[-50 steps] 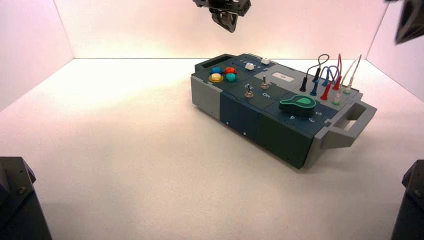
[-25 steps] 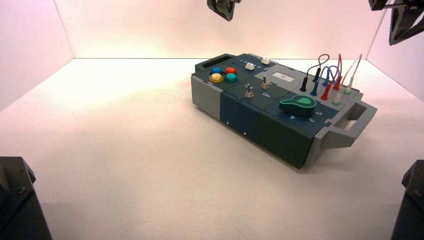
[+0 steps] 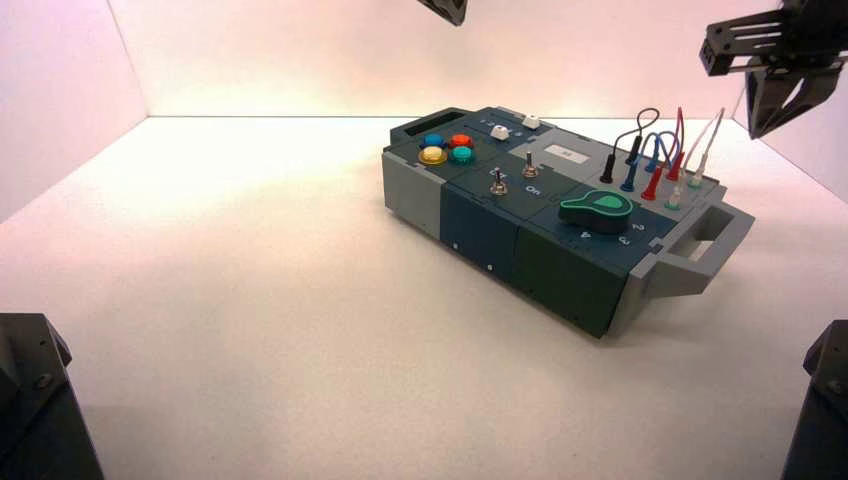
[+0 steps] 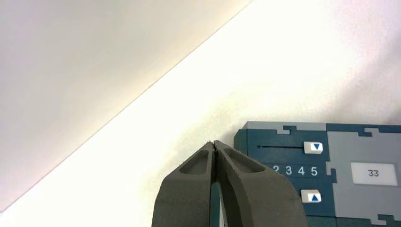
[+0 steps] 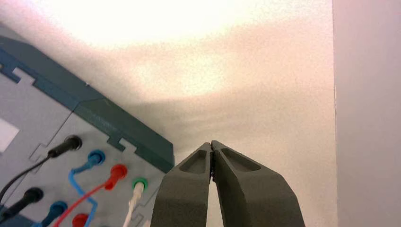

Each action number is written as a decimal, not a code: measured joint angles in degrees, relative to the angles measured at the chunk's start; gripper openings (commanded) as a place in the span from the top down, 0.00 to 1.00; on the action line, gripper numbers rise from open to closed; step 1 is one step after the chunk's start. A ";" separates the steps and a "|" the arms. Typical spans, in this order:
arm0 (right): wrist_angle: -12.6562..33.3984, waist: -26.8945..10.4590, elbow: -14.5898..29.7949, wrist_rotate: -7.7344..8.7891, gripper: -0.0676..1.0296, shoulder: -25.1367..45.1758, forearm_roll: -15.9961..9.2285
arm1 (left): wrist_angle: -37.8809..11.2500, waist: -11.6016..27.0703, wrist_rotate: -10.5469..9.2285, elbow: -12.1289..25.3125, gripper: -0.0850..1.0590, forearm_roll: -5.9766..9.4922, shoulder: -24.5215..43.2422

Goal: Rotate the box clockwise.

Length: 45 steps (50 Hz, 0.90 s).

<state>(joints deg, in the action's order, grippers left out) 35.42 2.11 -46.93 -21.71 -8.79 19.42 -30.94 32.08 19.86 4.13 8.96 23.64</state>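
Observation:
The box (image 3: 520, 215) lies on the white table right of centre, turned at a slant, its grey handle end (image 3: 700, 255) nearest the right side. My left gripper (image 3: 447, 8) hangs high above the box's far edge, mostly cut off by the frame. In the left wrist view it (image 4: 214, 144) is shut and empty above the box's slider corner (image 4: 293, 165), which reads 2 3 4 5 and 33. My right gripper (image 3: 763, 122) hovers above and to the right of the plugged wires (image 3: 660, 150). In the right wrist view it (image 5: 211, 143) is shut and empty beside the wire corner (image 5: 56, 123).
White walls close in the table at the back and on both sides. Dark arm bases stand at the near left (image 3: 30, 400) and near right (image 3: 822, 400). Coloured buttons (image 3: 446, 148), two toggle switches (image 3: 497, 182) and a green knob (image 3: 596, 210) sit on the box's top.
The left gripper has risen almost out of the top of the high view. The right gripper has come down and leftward into view near the wires. The box has not moved.

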 measured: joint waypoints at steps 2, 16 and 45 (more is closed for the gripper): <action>-0.09 0.00 0.26 0.09 0.96 0.62 0.09 | 0.00 0.00 0.00 0.00 0.95 0.09 -0.18; -0.97 0.00 1.49 0.09 0.96 5.19 0.00 | 0.00 0.00 0.09 0.00 0.95 0.09 -1.05; -0.18 -2.55 1.58 0.35 0.96 9.32 -0.62 | 0.18 -0.18 0.09 -1.85 0.95 0.09 -3.60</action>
<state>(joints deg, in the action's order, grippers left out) 35.24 -0.44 -45.35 -21.36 0.53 18.81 -30.76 31.90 19.95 2.29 9.05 20.04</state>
